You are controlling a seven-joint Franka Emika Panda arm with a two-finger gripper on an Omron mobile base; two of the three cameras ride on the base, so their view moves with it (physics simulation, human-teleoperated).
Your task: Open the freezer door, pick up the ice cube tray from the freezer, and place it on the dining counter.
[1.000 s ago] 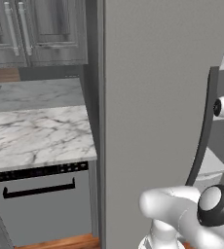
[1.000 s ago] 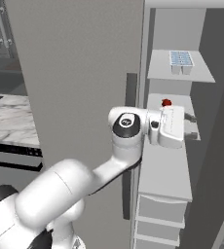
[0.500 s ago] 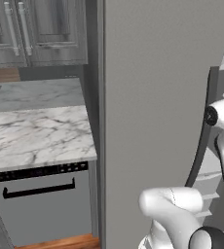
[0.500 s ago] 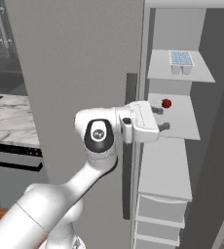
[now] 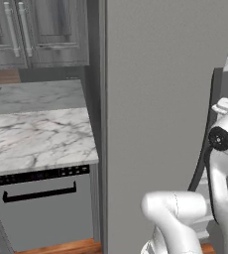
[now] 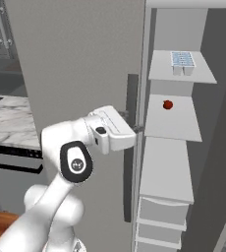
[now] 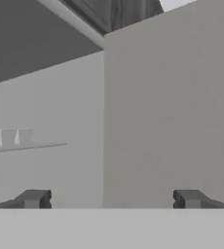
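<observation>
Freezer door ajar; ice cube tray top shelf.

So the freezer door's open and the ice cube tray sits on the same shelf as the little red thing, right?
Not quite. The freezer door is open, but the right base view shows the ice cube tray on the top shelf, one shelf above the small red object.

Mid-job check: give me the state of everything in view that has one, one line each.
freezer door: swung open, shelves exposed.
ice cube tray: flat on the top shelf, untouched.
gripper: open, empty, at the door's edge.
small red item: resting on the second shelf.
dishwasher: shut.
upper cabinet doors: shut.
</observation>
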